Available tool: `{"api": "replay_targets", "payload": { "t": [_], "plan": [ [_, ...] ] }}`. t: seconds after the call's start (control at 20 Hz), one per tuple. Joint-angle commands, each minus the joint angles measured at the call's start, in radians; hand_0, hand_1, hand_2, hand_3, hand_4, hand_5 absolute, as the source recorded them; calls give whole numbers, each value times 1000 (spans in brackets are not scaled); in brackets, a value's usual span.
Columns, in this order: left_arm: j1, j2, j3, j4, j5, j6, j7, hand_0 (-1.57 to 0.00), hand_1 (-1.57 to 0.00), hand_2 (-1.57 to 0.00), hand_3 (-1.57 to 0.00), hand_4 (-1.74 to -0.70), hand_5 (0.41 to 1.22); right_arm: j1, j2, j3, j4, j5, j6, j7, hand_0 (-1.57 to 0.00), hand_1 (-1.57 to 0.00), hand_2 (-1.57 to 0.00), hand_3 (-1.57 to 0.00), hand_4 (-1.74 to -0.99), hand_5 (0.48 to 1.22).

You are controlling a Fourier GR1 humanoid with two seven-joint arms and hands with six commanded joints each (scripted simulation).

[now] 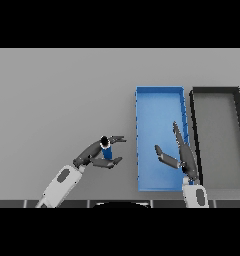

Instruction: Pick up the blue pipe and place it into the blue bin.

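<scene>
The blue pipe (106, 150) stands on end on the grey table, left of the blue bin (159, 102), its dark ring-shaped end facing up. My left hand (94, 156) is around the pipe, with fingers and thumb still open on either side of it. My right hand (181, 156) hangs over the blue bin, fingers straight and the thumb spread to the left, holding nothing.
A black bin (217, 91) with a grey floor stands right beside the blue bin on its right. The grey table (57, 100) stretches to the left and back.
</scene>
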Motion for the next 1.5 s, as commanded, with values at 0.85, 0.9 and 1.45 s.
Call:
{"api": "replay_targets", "payload": {
  "t": [0.85, 0.9, 1.45],
  "plan": [
    [-25, -74, -49, -179, 7, 69, -26, -1541, -1546, -1547, -1469, -1731, 1211, 17, -5, 1, -13, 9, -3, -23, 1, 1, 1, 1, -1164, 602],
    [-29, -75, -53, -204, 13, 69, -3, -1547, -1551, -1552, -1476, -1733, 1213, 17, -10, -2, -16, 4, 2, -20, 1, 1, 1, 1, -1157, 600],
    [-50, -66, -69, -232, -8, 63, 88, -1569, -1569, -1569, -1494, -1740, 1219, 55, 6, 4, -55, 37, -39, -49, 1, 1, 1, 1, -1178, 605]
  ]
}}
